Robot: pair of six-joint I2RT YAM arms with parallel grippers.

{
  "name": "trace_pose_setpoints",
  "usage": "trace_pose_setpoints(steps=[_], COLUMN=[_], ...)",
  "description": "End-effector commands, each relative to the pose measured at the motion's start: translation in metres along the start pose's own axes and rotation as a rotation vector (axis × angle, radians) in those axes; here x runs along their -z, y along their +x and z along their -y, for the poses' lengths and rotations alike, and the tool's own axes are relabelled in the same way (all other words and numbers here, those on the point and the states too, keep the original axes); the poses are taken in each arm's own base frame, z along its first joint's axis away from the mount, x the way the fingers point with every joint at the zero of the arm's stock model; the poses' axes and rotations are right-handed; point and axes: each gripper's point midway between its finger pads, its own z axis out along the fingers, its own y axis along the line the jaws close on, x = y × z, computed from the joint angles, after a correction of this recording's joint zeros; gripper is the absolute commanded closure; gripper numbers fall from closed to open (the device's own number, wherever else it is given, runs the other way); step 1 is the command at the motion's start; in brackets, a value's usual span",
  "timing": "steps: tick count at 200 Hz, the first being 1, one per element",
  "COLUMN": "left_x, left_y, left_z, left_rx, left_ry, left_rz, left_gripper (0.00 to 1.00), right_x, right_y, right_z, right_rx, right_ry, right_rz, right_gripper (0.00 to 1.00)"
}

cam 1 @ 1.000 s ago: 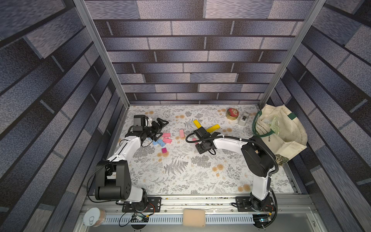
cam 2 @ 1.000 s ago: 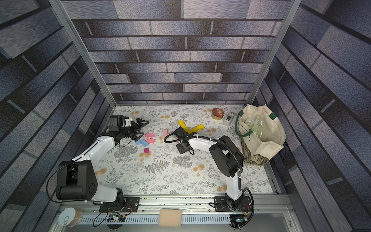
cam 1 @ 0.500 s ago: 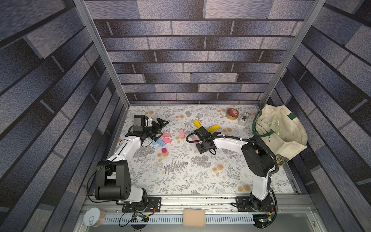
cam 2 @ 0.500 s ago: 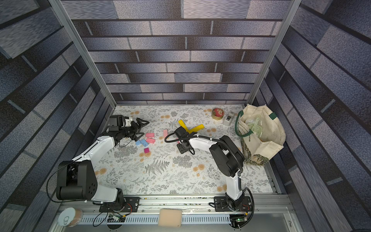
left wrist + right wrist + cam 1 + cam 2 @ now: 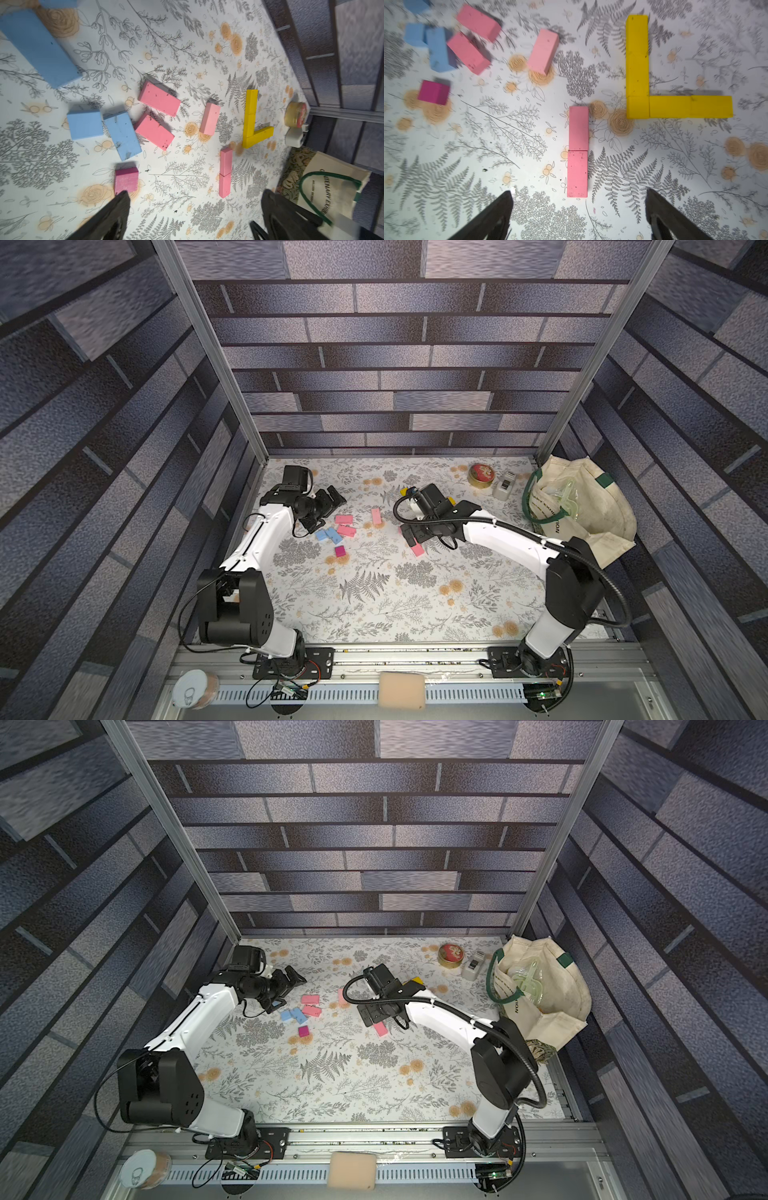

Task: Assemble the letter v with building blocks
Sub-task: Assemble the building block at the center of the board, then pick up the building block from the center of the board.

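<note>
Since a second ago right gripper (image 5: 578, 192) opened, fingers wide, leaving pink pair (image 5: 578, 128) end to end near yellow blocks (image 5: 637, 62); left gripper (image 5: 196, 192) wide, empty. One stroke looks laid; next: grab loose pink block (image 5: 543, 52), angle it off the end

I see yellow bricks (image 5: 637, 62) joined in an L, two pink bricks (image 5: 578, 151) end to end beside it, loose bricks (image 5: 543, 52) scattered.
</note>
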Motion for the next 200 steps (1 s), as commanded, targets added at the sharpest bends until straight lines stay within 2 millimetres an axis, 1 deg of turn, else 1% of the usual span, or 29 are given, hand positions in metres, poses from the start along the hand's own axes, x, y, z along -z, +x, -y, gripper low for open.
trace_pose_setpoints(steps=[1,19,45,58,78,103,126,137,155,173,186,200], left_x=[-0.01,-0.022,-0.033,-0.038,-0.044,-0.056,-0.067,-0.072,-0.08,-0.087,-0.092,-0.095], left_y=[0.041,0.052,0.058,0.06,0.061,0.062,0.063,0.064,0.064,0.065,0.067,0.068], left_z=[-0.056,-0.065,-0.075,-0.077,-0.083,-0.082,-0.077,-0.079,-0.081,-0.079,-0.077,-0.077], left_rx=[-0.091,-0.126,-0.176,-0.21,-0.225,-0.231,-0.26,-0.274,-0.264,-0.254,-0.245,-0.246], left_ry=[-0.304,-0.371,-0.451,-0.483,-0.532,-0.534,-0.551,-0.57,-0.573,-0.554,-0.544,-0.538], left_rz=[-0.163,-0.217,-0.262,-0.273,-0.29,-0.295,-0.299,-0.303,-0.309,-0.304,-0.307,-0.299], left_gripper=[0.0,0.0,0.02,0.03,0.06,0.09,0.12,0.13,0.18,0.22,0.28,0.39], right_x=[0.025,0.033,0.04,0.042,0.042,0.04,0.042,0.044,0.047,0.05,0.053,0.056], right_y=[-0.019,-0.023,-0.019,-0.015,-0.007,0.002,0.007,0.008,0.01,0.012,0.012,0.013], right_z=[0.01,0.029,0.05,0.06,0.069,0.071,0.071,0.072,0.072,0.072,0.074,0.075], right_rx=[-0.056,-0.111,-0.174,-0.204,-0.237,-0.255,-0.261,-0.263,-0.266,-0.266,-0.269,-0.271], right_ry=[0.028,0.055,0.052,0.057,0.059,0.046,0.04,0.041,0.036,0.038,0.042,0.047], right_rz=[0.05,0.037,0.028,0.021,0.002,-0.005,-0.002,0.001,0.009,0.013,0.021,0.026], right_gripper=[0.0,0.0,0.0,0.0,0.0,0.0,0.0,0.0,0.0,0.0,0.0,0.0])
